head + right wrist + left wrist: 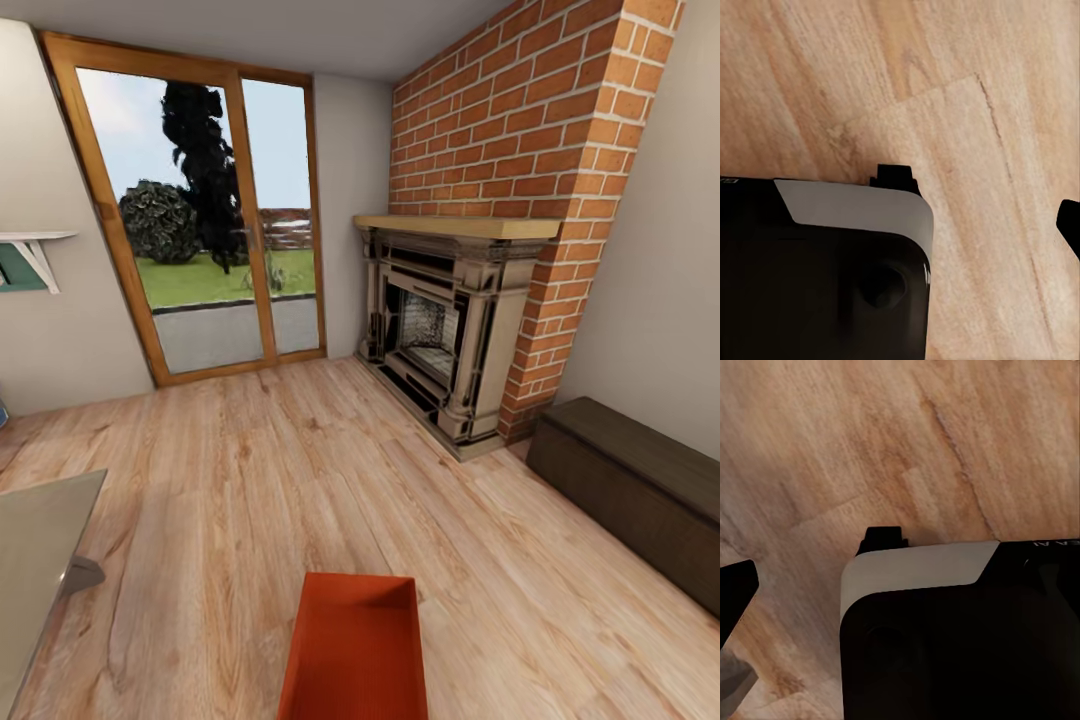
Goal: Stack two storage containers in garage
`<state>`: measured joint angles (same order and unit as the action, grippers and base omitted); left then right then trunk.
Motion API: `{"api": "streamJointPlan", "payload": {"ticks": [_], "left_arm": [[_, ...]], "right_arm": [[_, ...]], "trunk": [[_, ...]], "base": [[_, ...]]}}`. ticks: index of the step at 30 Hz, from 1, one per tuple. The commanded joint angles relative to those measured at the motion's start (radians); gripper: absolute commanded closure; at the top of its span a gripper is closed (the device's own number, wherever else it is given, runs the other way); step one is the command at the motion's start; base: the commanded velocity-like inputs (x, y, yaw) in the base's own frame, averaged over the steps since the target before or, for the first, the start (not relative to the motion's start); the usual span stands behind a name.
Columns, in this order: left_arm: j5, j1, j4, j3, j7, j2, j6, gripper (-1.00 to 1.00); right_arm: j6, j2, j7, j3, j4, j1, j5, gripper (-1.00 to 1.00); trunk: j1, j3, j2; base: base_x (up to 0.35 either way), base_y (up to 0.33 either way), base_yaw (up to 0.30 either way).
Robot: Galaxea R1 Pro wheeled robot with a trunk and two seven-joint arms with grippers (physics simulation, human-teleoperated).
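Jaws spread on both arms, gripping nothing, hanging over wood-plank floor [250, 470]. One storage container [355, 650] low ahead on living-room planks, probably next to fetch. Fireplace [440, 330] beyond.

In the left wrist view we see the left tool [810, 566] hanging above the floor [945, 450] — one dark finger [883, 538] peeks over the white-edged black housing [945, 630], the other finger [735, 592] juts in from the frame's edge, with a wide gap between them. In the right wrist view our right tool [982, 199] mirrors this pose: one finger [895, 176] stands behind its white-and-black housing [825, 270], the other [1069, 221] shows at the far edge, well apart. Both point down at the boards.
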<state>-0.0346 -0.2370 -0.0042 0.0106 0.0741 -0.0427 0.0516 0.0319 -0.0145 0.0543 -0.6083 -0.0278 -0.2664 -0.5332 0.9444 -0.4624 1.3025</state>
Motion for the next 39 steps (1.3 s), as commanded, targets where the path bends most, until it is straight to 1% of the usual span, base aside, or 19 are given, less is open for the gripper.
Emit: {"api": "streamJointPlan", "payload": {"ticks": [1,11,25,29,33,39], "left_arm": [[-0.004,-0.001,0.001,0.001,0.004,0.000,0.004,-1.00],[-0.004,-0.001,0.001,0.000,0.004,0.000,0.004,-1.00],[-0.004,-0.001,0.001,0.000,0.004,0.000,0.004,-1.00],[-0.004,-0.001,0.001,0.000,0.004,0.000,0.004,-1.00],[-0.004,-0.001,0.001,0.000,0.004,0.000,0.004,-1.00],[-0.004,-0.001,0.001,0.000,0.005,0.000,0.003,-1.00]], "right_arm": [[0.003,-0.001,0.001,-0.008,-0.003,-0.001,-0.008,-1.00],[0.003,-0.001,0.001,-0.009,-0.003,-0.001,-0.008,-1.00],[0.003,-0.001,0.001,-0.009,-0.003,-0.001,-0.008,-1.00],[0.003,-0.001,0.001,-0.009,-0.003,-0.001,-0.008,-1.00],[0.003,-0.001,0.001,-0.009,-0.003,-0.001,-0.008,-1.00],[0.003,-0.001,0.001,-0.009,-0.003,-0.001,-0.008,-1.00]], "trunk": [[0.000,-0.001,0.001],[0.000,-0.001,0.001],[0.000,-0.001,0.001],[0.000,-0.001,0.001],[0.000,-0.001,0.001],[0.000,-0.001,0.001]], "base": [[0.034,0.000,0.000],[0.011,0.000,0.000],[0.270,0.000,0.000],[0.187,0.000,0.000],[0.051,0.000,0.000],[0.003,0.230,0.000]]}}
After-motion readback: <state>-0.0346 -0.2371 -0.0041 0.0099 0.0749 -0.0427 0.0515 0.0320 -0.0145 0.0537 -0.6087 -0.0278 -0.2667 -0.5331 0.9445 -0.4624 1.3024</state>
